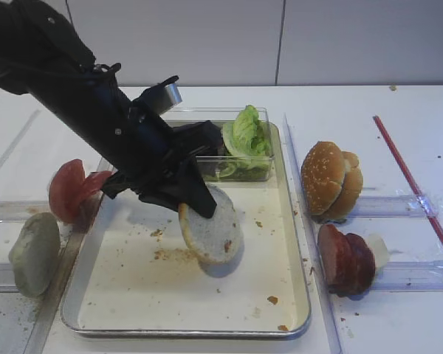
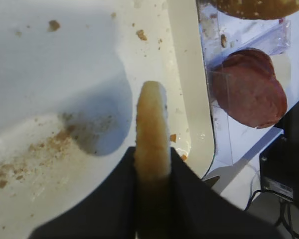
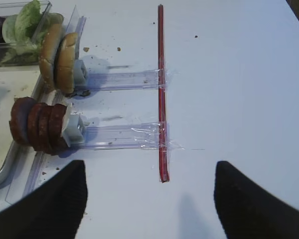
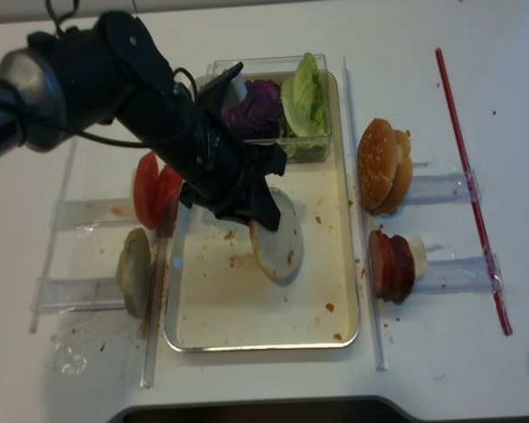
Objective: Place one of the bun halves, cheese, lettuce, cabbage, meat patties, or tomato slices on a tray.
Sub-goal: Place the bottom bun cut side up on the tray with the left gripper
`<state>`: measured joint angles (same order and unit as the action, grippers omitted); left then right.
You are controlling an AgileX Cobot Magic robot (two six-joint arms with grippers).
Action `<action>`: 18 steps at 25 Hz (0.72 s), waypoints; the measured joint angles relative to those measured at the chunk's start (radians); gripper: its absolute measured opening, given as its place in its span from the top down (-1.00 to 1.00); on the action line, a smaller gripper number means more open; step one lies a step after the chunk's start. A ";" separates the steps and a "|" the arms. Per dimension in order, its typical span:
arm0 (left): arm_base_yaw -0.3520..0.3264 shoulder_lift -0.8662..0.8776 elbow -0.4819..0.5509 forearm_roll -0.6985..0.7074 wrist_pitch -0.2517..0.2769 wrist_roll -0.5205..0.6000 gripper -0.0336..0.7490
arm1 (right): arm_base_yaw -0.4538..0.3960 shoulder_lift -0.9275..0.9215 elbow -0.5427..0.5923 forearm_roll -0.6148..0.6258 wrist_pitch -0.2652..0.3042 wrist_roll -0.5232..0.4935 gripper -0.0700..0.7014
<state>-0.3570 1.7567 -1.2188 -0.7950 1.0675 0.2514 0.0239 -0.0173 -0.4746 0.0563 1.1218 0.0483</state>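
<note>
The black left gripper (image 1: 199, 203) is clamping the flat pale bun disc (image 1: 213, 226) over the shallow metal tray (image 1: 292, 328); the right gripper's (image 3: 149, 199) jaws are standing apart

cabbage (image 4: 256, 109) partly hidden, cheese (image 1: 377, 250) mostly hidden

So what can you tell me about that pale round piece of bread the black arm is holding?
The bun half is a flat round disc with an off-white cut face, a light tan rim and a few brown specks. It looks soft and bready. The left gripper has its jaws shut on the upper edge, so it hangs tilted, nearly on edge, over the middle of the metal tray. Its shadow falls on the crumb-speckled floor; whether the lower edge touches is unclear.
</note>
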 joint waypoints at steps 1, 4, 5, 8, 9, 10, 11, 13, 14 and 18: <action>0.009 0.010 0.000 -0.019 0.008 0.020 0.73 | 0.000 0.000 0.000 0.000 0.000 0.000 -0.56; 0.025 0.025 0.000 -0.034 0.024 0.057 0.73 | 0.000 0.000 0.000 0.000 0.000 0.000 -0.56; 0.031 0.027 0.000 -0.034 0.034 0.064 0.73 | 0.000 0.000 0.000 0.000 0.000 0.000 -0.56; 0.039 0.034 0.000 -0.030 0.068 0.073 0.73 | 0.000 0.000 0.000 0.000 0.000 0.000 -0.56; 0.039 0.040 0.000 -0.028 0.076 0.079 0.73 | 0.000 0.000 0.000 0.000 0.000 0.000 -0.56; 0.040 0.044 0.000 -0.028 0.087 0.084 0.73 | 0.000 0.000 0.000 0.000 0.000 0.000 -0.56; 0.042 0.052 0.000 -0.028 0.094 0.089 0.73 | 0.000 0.000 0.000 0.000 0.000 0.000 -0.56; 0.042 0.063 0.000 -0.028 0.098 0.101 0.74 | 0.000 0.000 0.000 0.000 0.000 0.000 -0.56; 0.042 0.064 0.000 -0.030 0.098 0.108 0.74 | 0.000 0.000 0.000 0.000 0.000 0.000 -0.56; 0.042 0.065 0.000 -0.030 0.116 0.125 0.74 | 0.000 0.000 0.000 0.000 0.000 0.000 -0.56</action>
<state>-0.3154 1.8221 -1.2183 -0.8246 1.1831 0.3763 0.0239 -0.0173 -0.4746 0.0563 1.1218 0.0483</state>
